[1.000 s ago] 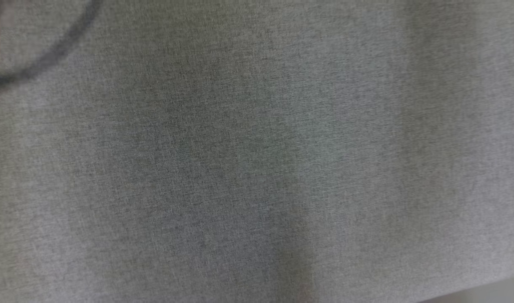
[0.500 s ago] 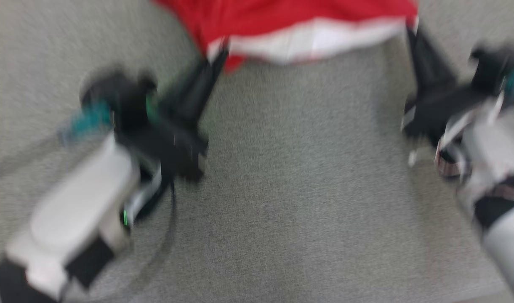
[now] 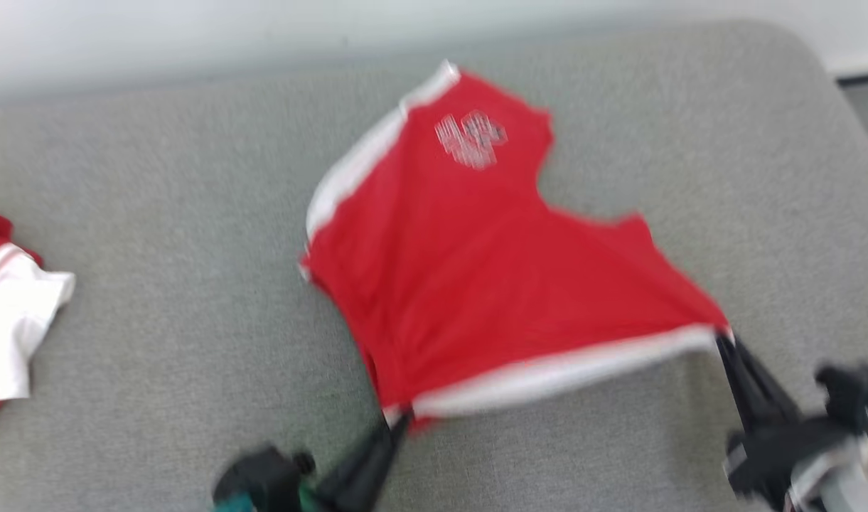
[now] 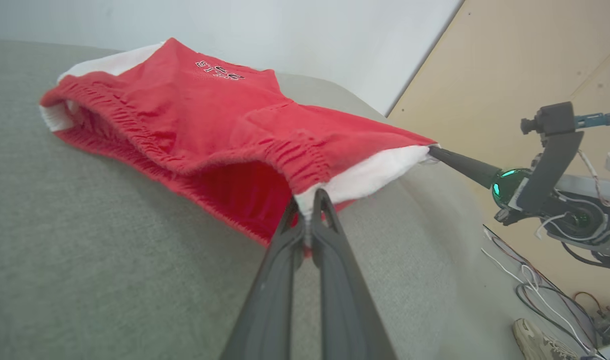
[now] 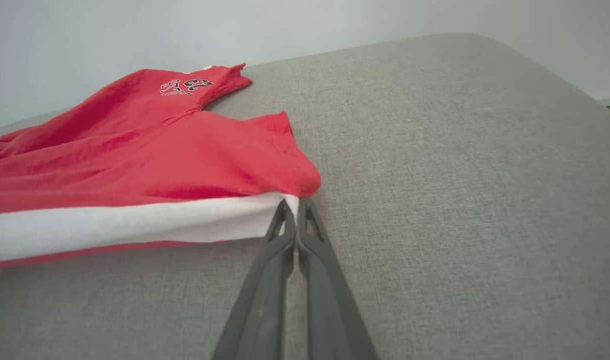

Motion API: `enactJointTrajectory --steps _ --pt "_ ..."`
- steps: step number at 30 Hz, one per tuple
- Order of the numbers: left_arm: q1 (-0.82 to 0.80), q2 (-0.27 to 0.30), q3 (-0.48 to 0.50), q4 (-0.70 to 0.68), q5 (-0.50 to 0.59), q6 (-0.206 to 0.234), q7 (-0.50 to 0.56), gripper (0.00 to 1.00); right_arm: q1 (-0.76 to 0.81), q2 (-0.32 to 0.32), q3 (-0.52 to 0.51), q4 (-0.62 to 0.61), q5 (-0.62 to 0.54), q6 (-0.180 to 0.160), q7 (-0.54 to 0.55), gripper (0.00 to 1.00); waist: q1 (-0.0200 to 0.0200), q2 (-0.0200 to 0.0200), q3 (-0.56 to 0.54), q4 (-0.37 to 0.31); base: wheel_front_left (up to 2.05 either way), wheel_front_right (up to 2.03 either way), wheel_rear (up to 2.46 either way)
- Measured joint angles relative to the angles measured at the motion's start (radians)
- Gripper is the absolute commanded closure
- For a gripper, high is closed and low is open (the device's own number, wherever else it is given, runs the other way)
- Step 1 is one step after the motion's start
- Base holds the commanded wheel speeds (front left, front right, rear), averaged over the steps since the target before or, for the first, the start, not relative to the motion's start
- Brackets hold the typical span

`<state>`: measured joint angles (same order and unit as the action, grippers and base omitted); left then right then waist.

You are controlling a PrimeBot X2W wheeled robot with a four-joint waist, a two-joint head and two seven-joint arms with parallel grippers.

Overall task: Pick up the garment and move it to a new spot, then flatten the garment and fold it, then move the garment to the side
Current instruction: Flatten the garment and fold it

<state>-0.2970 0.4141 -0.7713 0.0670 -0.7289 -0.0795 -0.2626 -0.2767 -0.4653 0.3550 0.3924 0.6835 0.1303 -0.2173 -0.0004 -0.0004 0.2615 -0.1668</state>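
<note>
One grey fabric-covered table [image 3: 156, 370], far-right corner rounded, pale wall [image 3: 192, 28] behind. Red garment [image 3: 490, 284] lies mid-table; left hand [image 3: 402, 417] and right hand [image 3: 721, 338] each pinch a near white-banded corner.

The red fabric shorts with white side stripes [image 5: 135, 150] carry one small white-and-black print [image 5: 186, 85] near a leg hem. In the right wrist view its larger characters look like the number 23. The smaller letters beside them cannot be read. The other views show the print too blurred or small to read.
</note>
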Motion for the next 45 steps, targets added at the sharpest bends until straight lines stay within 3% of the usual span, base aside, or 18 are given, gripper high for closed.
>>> enactJointTrajectory --steps 5,13,17,22,31,38,45 --pt "0.143 -0.027 0.012 -0.022 0.044 -0.018 0.0 1.0 0.239 0.008 -0.132 -0.149 -0.038 0.0 0.073 1.0 0.0 0.0 -0.083 0.007 0.0 0.0 0.0" --pt "0.227 -0.063 0.031 -0.041 0.065 -0.035 0.0 1.0 0.477 0.116 -0.314 -0.383 -0.104 0.0 0.207 1.0 0.0001 0.0001 -0.144 0.037 0.0 0.0 0.0" --pt "0.23 -0.075 0.038 -0.035 0.066 -0.042 0.0 1.0 0.468 0.129 -0.363 -0.458 -0.13 0.0 0.251 1.0 0.0003 0.0002 -0.15 0.062 0.0 0.0 0.0" --pt "0.191 -0.094 0.012 -0.014 0.067 -0.045 0.0 1.0 0.321 0.08 -0.357 -0.458 -0.154 0.0 0.316 1.0 0.0004 0.0003 -0.142 0.092 0.0 0.0 0.0" --pt "-0.016 -0.176 -0.023 0.05 0.03 -0.05 0.0 1.0 -0.072 0.012 -0.262 -0.24 -0.188 0.0 0.36 1.0 0.0005 0.0004 -0.1 0.172 0.0 0.0 0.0" --pt "-0.152 -0.267 0.042 0.167 0.003 -0.05 0.0 1.0 -0.376 0.011 -0.16 0.027 -0.232 0.0 0.359 1.0 0.0006 0.0005 -0.026 0.227 0.0 0.0 0.0" --pt "-0.254 -0.32 0.074 0.271 0.01 -0.05 0.0 1.0 -0.633 0.049 -0.111 0.312 -0.239 0.0 0.315 1.0 0.0007 0.0006 0.061 0.275 0.0 0.0 0.0"
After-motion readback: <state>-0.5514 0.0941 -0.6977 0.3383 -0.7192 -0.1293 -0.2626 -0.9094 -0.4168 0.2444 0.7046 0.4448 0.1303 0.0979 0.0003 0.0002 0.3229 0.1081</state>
